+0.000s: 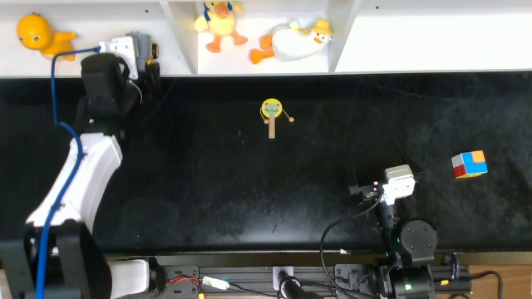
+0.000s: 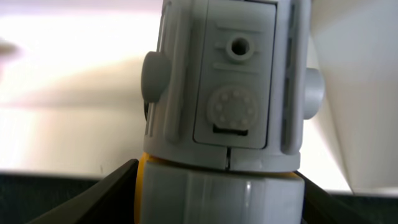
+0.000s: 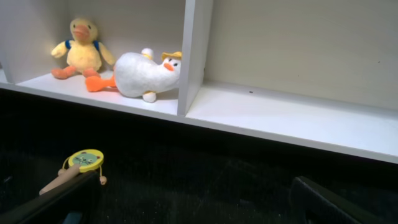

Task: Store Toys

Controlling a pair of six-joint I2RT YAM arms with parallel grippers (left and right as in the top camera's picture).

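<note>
— where's the left claw [image 1: 141, 56]?
— clamped on a grey toy robot [image 2: 230, 93], at the front edge of the shelf's [image 1: 432, 58] left compartment.
— and the right claw [image 3: 196, 180]?
— fingers spread wide, about halfway back over the bench. a rattle drum [image 1: 272, 112] lies toward the back edge, a colour cube [image 1: 470, 164] by the right edge.

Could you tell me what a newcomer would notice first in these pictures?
The left gripper holds a grey robot toy at the left compartment of the shelf. A yellow plush duck and a white duck sit in the middle one, and a bright cube lies on the black table at the right.
</note>
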